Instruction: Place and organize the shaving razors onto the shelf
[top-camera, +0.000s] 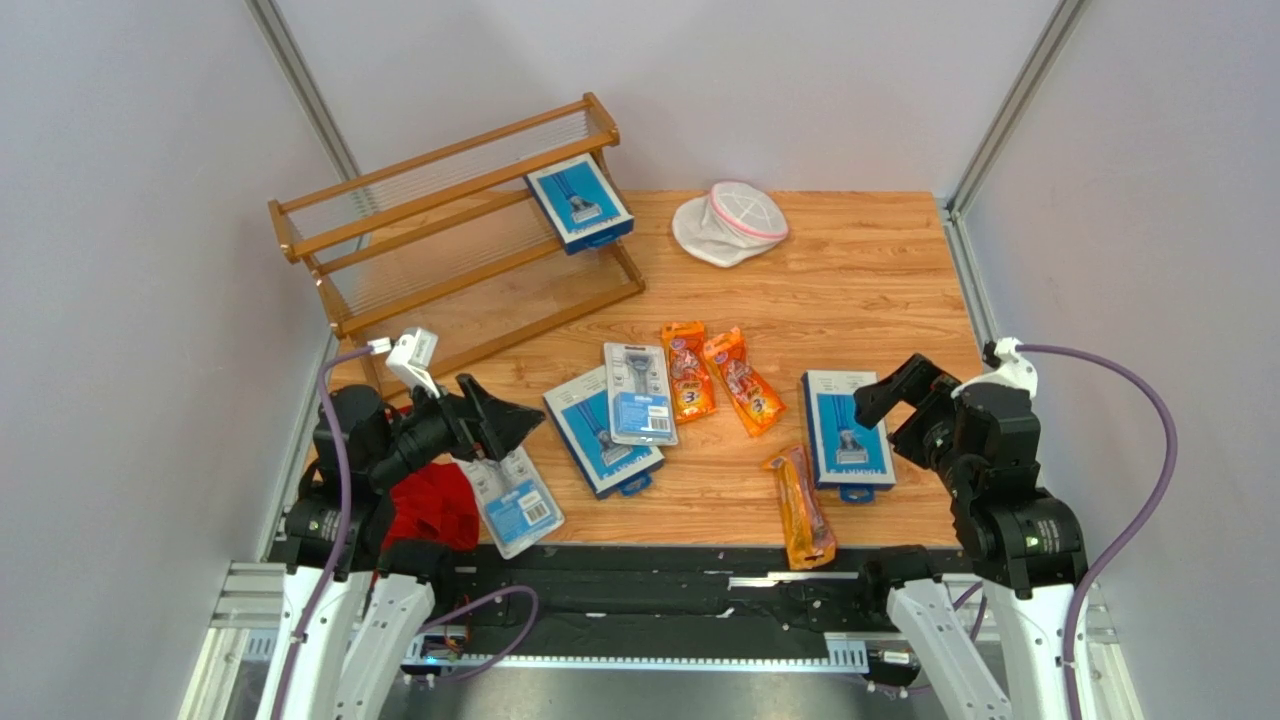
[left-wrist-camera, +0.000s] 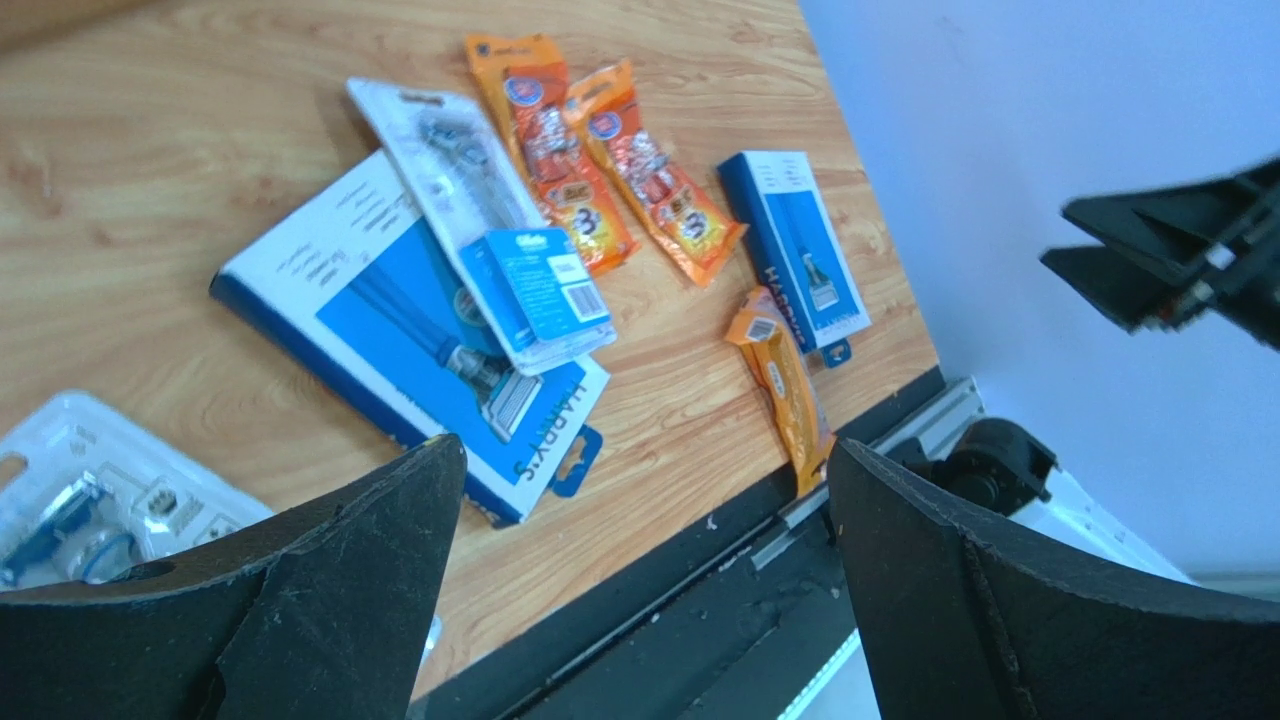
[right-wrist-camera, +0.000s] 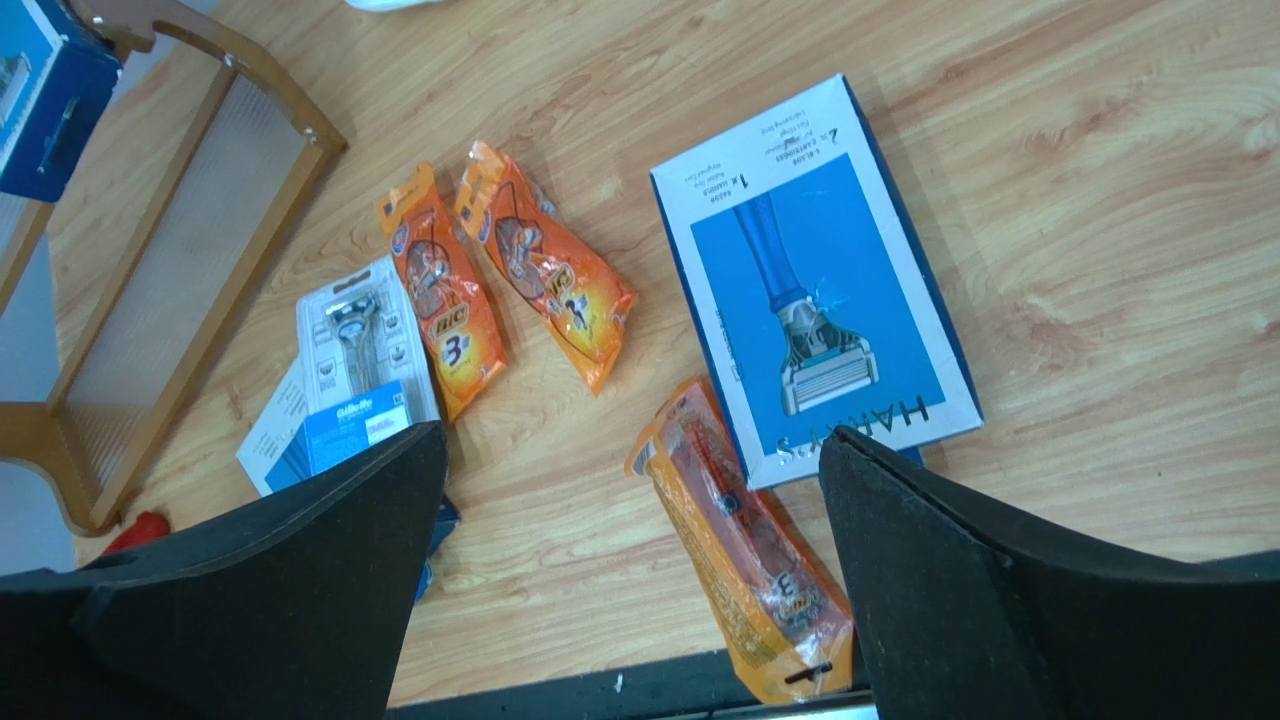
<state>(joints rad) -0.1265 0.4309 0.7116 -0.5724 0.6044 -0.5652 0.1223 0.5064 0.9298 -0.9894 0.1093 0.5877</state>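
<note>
The wooden shelf (top-camera: 451, 156) stands at the back left with one blue razor box (top-camera: 579, 203) on its upper tier. On the table lie a blue box (top-camera: 601, 435) under a blister pack (top-camera: 640, 393), two orange bags (top-camera: 688, 371) side by side, a third orange bag (top-camera: 801, 507) at the front edge, a blue box (top-camera: 846, 431) and another blister pack (top-camera: 514, 500). My left gripper (top-camera: 504, 425) is open and empty above that near blister pack (left-wrist-camera: 90, 488). My right gripper (top-camera: 887, 398) is open and empty over the right blue box (right-wrist-camera: 812, 285) and the front bag (right-wrist-camera: 744, 548).
A red cloth (top-camera: 428, 507) lies under my left arm at the front left. A round white pouch with pink trim (top-camera: 730, 222) sits at the back, right of the shelf. A black rail (top-camera: 676, 578) runs along the table's front edge. Grey walls enclose both sides.
</note>
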